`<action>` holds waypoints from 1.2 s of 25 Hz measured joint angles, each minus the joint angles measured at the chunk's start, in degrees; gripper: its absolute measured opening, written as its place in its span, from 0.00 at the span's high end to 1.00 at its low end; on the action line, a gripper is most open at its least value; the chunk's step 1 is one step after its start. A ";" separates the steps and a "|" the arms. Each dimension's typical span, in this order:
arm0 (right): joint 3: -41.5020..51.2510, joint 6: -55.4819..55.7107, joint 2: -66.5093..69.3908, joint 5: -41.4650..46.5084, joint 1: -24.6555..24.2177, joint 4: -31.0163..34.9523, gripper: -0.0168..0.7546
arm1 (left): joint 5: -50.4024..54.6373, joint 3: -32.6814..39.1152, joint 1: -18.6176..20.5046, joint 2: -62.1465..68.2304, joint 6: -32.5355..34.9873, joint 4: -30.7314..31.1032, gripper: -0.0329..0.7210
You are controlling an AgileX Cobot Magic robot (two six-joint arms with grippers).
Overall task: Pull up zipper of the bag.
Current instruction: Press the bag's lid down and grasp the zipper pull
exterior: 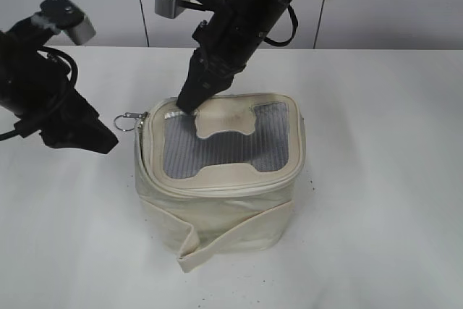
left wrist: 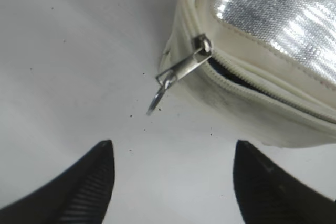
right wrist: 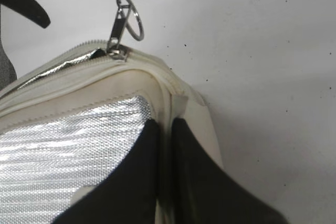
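The cream bag (exterior: pixel 217 200) stands mid-table, its mesh top panel facing up. A silver zipper slider with a ring pull (exterior: pixel 132 119) sticks out at the bag's back left corner. The track gapes beside it, which shows in the left wrist view (left wrist: pixel 184 66) and the right wrist view (right wrist: pixel 123 24). My right gripper (exterior: pixel 189 103) is shut on the bag's top edge near that corner, with cream fabric pinched between its fingers (right wrist: pixel 165 127). My left gripper (exterior: pixel 101 139) is open and empty, left of the bag, with the ring pull a short way ahead of its fingertips (left wrist: pixel 173 148).
A loose cream strap flap (exterior: pixel 217 240) hangs off the bag's front. The white table (exterior: pixel 376 215) carries small dark specks. A pale panelled wall (exterior: pixel 362 19) runs behind. A left gripper finger (right wrist: pixel 26 6) shows at the right wrist view's top left.
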 joint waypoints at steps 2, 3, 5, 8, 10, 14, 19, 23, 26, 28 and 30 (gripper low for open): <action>0.00 0.00 0.00 0.00 0.00 0.00 0.92 | -0.26 -1.08 -1.69 0.00 0.21 1.58 0.24; 0.00 0.00 0.00 0.00 0.00 -0.05 0.92 | -0.60 -1.69 -2.44 0.00 0.28 1.93 0.24; 0.00 0.00 0.00 0.06 0.00 -0.05 0.92 | -1.80 -2.43 -3.68 -0.09 0.39 2.45 0.24; 0.00 0.00 0.00 0.06 0.00 -0.05 0.93 | -3.11 -2.88 -4.99 -0.09 0.39 3.37 0.24; 0.00 0.00 0.00 0.11 0.00 -0.05 0.93 | -3.38 -2.88 -5.36 -0.09 0.42 3.95 0.24; 0.00 -0.05 0.00 0.11 0.00 -0.05 0.93 | -3.65 -2.88 -5.43 0.74 0.42 4.78 0.25; 0.00 -0.05 0.00 0.11 0.00 0.00 0.93 | -4.25 -2.88 -5.47 2.58 0.42 5.05 0.41; 0.00 -0.05 0.00 0.11 0.00 0.00 0.93 | -4.04 -3.30 -5.81 2.64 0.42 4.95 0.78; 0.00 -0.09 0.00 0.15 0.00 0.00 0.93 | -2.71 -3.55 -5.80 2.64 0.42 5.00 0.95; -0.14 -0.15 0.00 0.17 0.00 -0.05 0.93 | -1.15 -3.55 -5.80 2.64 0.42 5.01 0.96; -0.68 0.03 0.13 0.33 0.00 -0.15 0.93 | 0.23 -3.55 -5.80 2.64 0.42 5.01 0.96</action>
